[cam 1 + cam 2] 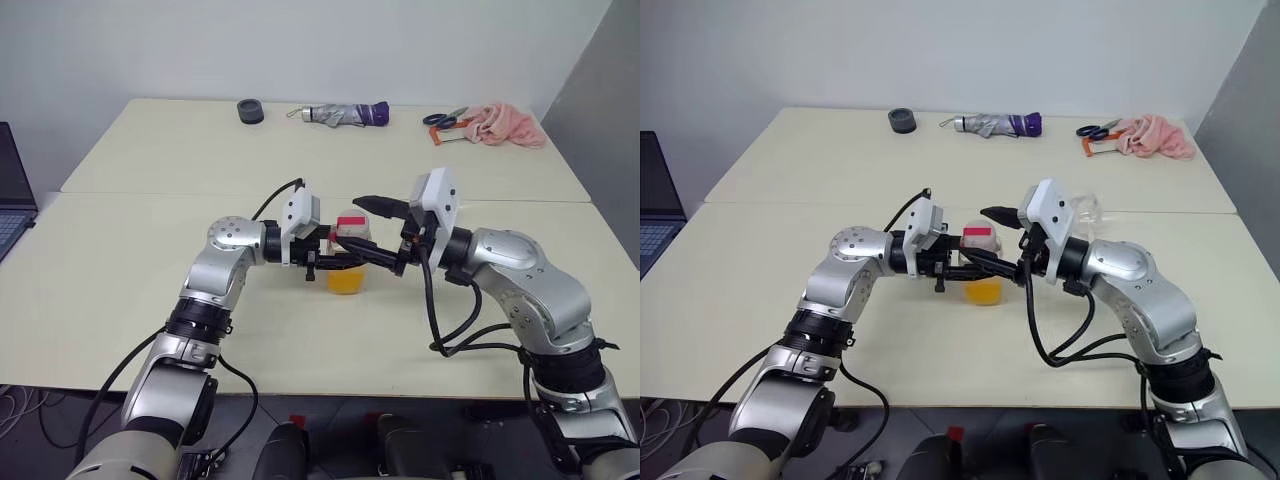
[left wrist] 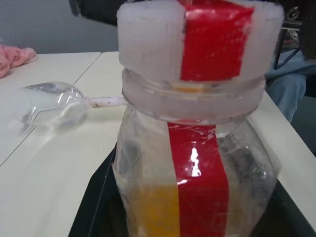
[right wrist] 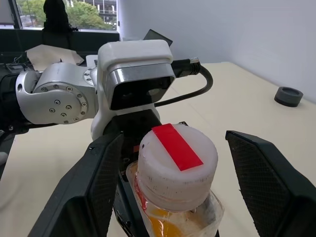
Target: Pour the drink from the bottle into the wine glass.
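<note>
Pouring has not begun — the bottle (image 1: 348,262), mid-frame above the worktop (image 1: 150,250), is capped and the wine glass (image 2: 52,104) lies tipped over, empty. Left gripper (image 1: 322,262) reaches in level, jaws clamped on the bottle; right gripper (image 3: 173,168) faces it, jaws wide around the cap (image 3: 177,160) — uncapping comes next

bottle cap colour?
White with a red tape strip across the cap of the bottle; clearest in the right wrist view.

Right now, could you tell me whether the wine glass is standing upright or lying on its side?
Lying on its side: the wine glass rests on the table, bowl down, stem level.
</note>
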`<act>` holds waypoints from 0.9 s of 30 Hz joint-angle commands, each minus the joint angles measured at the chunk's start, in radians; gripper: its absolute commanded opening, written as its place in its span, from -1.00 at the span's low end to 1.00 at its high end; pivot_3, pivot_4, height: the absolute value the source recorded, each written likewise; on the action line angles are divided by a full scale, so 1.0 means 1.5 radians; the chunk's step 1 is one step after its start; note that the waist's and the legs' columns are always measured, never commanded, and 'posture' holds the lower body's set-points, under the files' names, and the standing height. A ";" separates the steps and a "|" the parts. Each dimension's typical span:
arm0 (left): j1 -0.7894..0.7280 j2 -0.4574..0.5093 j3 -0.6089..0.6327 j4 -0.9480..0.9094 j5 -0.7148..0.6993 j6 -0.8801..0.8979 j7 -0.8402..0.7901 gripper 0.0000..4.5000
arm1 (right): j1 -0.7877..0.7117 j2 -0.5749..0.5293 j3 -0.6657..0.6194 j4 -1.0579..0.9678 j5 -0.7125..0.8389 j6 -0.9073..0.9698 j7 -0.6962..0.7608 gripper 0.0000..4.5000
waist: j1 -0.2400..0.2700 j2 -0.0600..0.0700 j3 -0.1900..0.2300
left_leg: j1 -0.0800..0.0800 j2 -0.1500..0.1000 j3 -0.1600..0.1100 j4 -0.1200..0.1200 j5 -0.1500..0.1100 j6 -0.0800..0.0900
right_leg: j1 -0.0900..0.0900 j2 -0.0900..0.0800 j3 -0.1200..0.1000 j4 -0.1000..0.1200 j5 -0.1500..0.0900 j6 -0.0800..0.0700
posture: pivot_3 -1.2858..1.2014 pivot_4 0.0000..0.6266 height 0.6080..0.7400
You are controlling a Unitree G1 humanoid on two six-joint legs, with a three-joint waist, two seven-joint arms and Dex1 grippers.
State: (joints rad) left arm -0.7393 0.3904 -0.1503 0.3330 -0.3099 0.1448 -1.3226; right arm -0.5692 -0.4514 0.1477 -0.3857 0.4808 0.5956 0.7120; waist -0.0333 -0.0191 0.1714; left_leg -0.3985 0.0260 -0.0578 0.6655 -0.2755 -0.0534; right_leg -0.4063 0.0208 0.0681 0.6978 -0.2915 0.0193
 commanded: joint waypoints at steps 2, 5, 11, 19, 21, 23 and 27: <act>-0.005 0.000 0.008 -0.006 -0.005 -0.012 -0.001 -0.22 | -0.013 0.003 -0.003 -0.011 -0.012 -0.019 0.002 0.30 | 0.000 0.000 0.000 | 0.000 0.000 0.000 0.000 0.000 0.000 | 0.000 0.000 0.000 0.000 0.000 0.000 | 0.03 -0.52 1.00; -0.005 0.000 0.007 -0.006 -0.005 -0.013 -0.001 -0.22 | -0.010 0.010 -0.007 -0.016 -0.010 -0.022 -0.001 -0.15 | 0.000 0.000 0.000 | 0.000 0.000 0.000 0.000 0.000 0.000 | 0.000 0.000 0.000 0.000 0.000 0.000 | 0.03 -0.52 1.00; -0.004 0.000 0.008 -0.010 -0.006 -0.011 0.001 -0.22 | 0.012 0.009 -0.015 -0.036 0.002 -0.021 0.005 -0.22 | 0.000 0.000 0.000 | 0.000 0.000 0.000 0.000 0.000 0.000 | 0.000 0.000 0.000 0.000 0.000 0.000 | 0.03 -0.52 1.00; -0.003 -0.001 0.008 -0.016 -0.006 -0.012 0.004 -0.22 | 0.037 0.066 -0.105 -0.046 0.145 0.080 -0.059 -0.23 | 0.000 0.000 0.000 | 0.000 0.000 0.000 0.000 0.000 0.000 | 0.000 0.000 0.000 0.000 0.000 0.000 | 0.03 -0.52 1.00; -0.002 0.000 0.008 -0.017 -0.006 -0.011 0.006 -0.23 | 0.038 0.058 -0.101 -0.050 0.133 0.075 -0.064 -0.23 | 0.000 0.000 0.000 | 0.000 0.000 0.000 0.000 0.000 0.000 | 0.000 0.000 0.000 0.000 0.000 0.000 | 0.03 -0.52 1.00; -0.002 0.000 0.007 -0.019 -0.007 -0.011 0.006 -0.23 | 0.038 0.055 -0.101 -0.050 0.122 0.063 -0.071 -0.23 | 0.000 0.000 0.000 | 0.000 0.000 0.000 0.000 0.000 0.000 | 0.000 0.000 0.000 0.000 0.000 0.000 | 0.03 -0.52 1.00; -0.001 0.001 0.010 -0.021 -0.007 -0.008 0.011 -0.23 | 0.034 0.009 -0.110 -0.036 0.050 -0.008 -0.063 -0.23 | 0.000 0.000 0.000 | 0.000 0.000 0.000 0.000 0.000 0.000 | 0.000 0.000 0.000 0.000 0.000 0.000 | 0.03 -0.52 1.00</act>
State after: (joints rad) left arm -0.7387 0.3886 -0.1525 0.3424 -0.3089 0.1411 -1.3156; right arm -0.5111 -0.4130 0.0214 -0.4245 0.5882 0.6373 0.6107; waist -0.0332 -0.0191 0.1714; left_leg -0.3987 0.0255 -0.0577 0.6654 -0.2755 -0.0534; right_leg -0.4063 0.0206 0.0681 0.6977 -0.2916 0.0194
